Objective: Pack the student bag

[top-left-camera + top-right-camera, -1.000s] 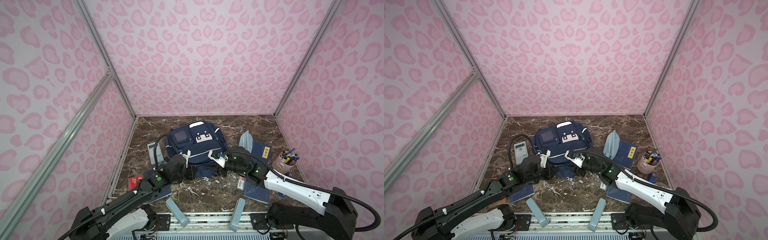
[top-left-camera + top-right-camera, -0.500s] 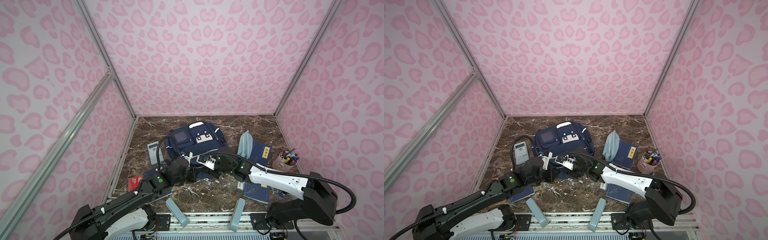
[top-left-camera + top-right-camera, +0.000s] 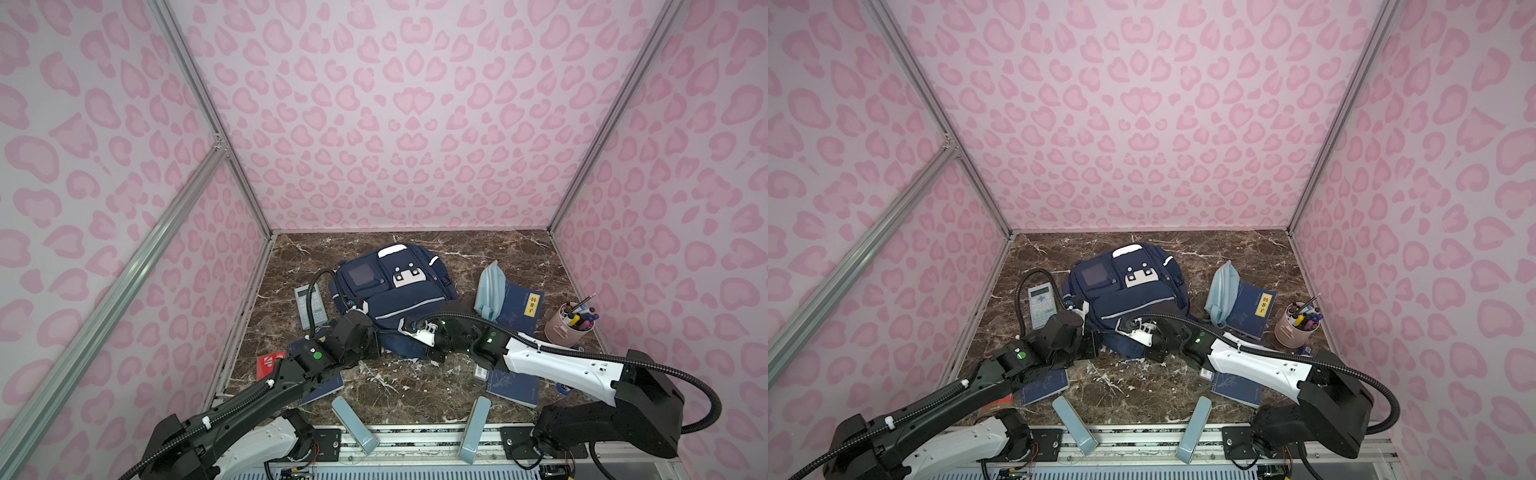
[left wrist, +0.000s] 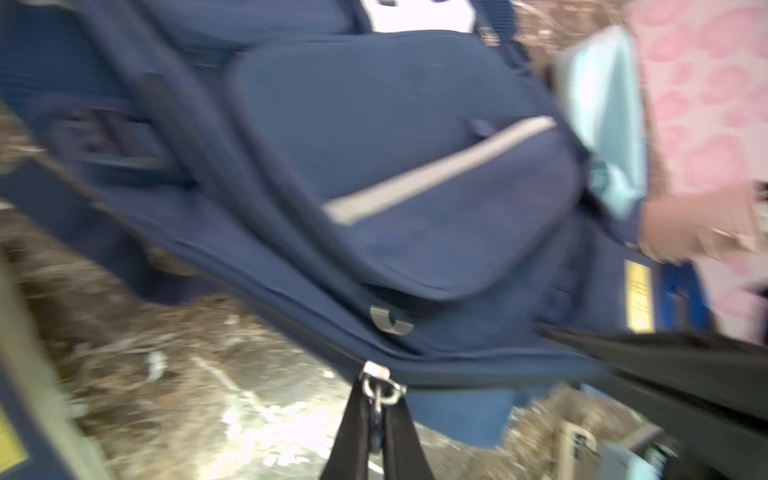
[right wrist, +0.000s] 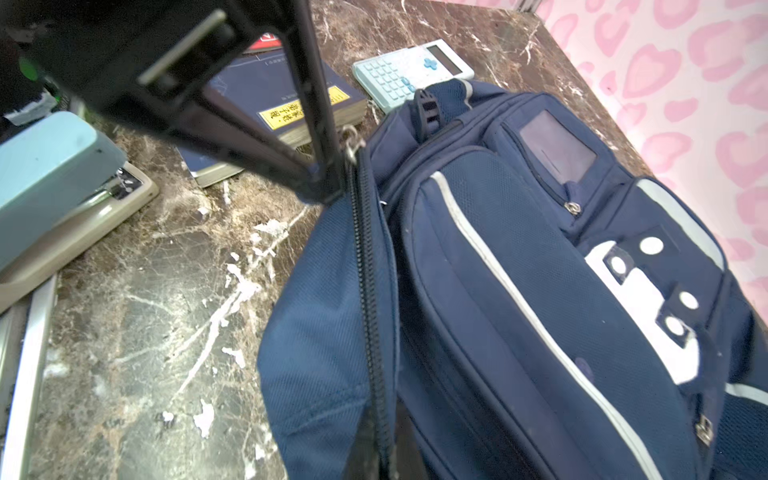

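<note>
I'm pinching the zipper pull (image 4: pixel 379 388) on the bag (image 3: pixel 395 291) with my left hand (image 4: pixel 376 409). Right hand (image 3: pixel 409 329) is sitting closed at the bag's near edge.

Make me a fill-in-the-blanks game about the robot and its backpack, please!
1. The left end effector is shut on the zipper pull of the student bag, which is navy ____.
2. The pens stand in a pink ____.
3. The light-blue pouch lies partly on a navy ____.
Missing words: blue; cup; book.
</note>
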